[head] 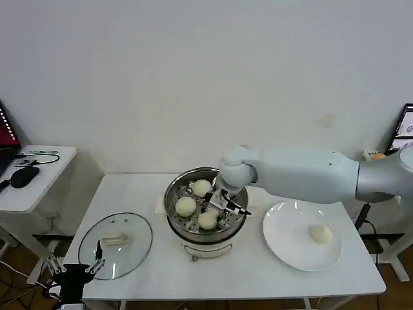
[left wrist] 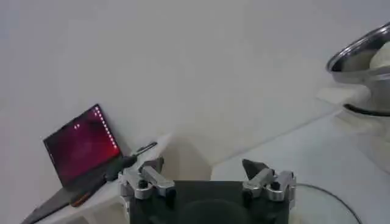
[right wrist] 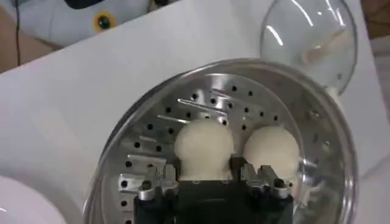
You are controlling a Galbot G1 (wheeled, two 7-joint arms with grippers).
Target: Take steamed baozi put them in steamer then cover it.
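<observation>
The left claw point(head: 73, 267) is parked wide open at the tabletop's point(head: 245, 274) near edge, beside the cover point(head: 116, 245). Farther back, a baozi point(right wrist: 203, 145) is held in the right claw point(right wrist: 206, 173) inside the steamer point(head: 205, 208). One last baozi point(head: 321, 234) is left on the plate point(head: 287, 250), to the right claw's right.

A plain white wall point(head: 193, 71) rose behind the white counter point(head: 251, 271). To the left stood a smaller white side table point(head: 39, 174) (set higher and apart from the counter) carrying a black mouse point(head: 24, 175) and a laptop point(left wrist: 82, 149) with a red-lit screen. Brown floor point(head: 16, 261) with loose cables showed beneath it.
</observation>
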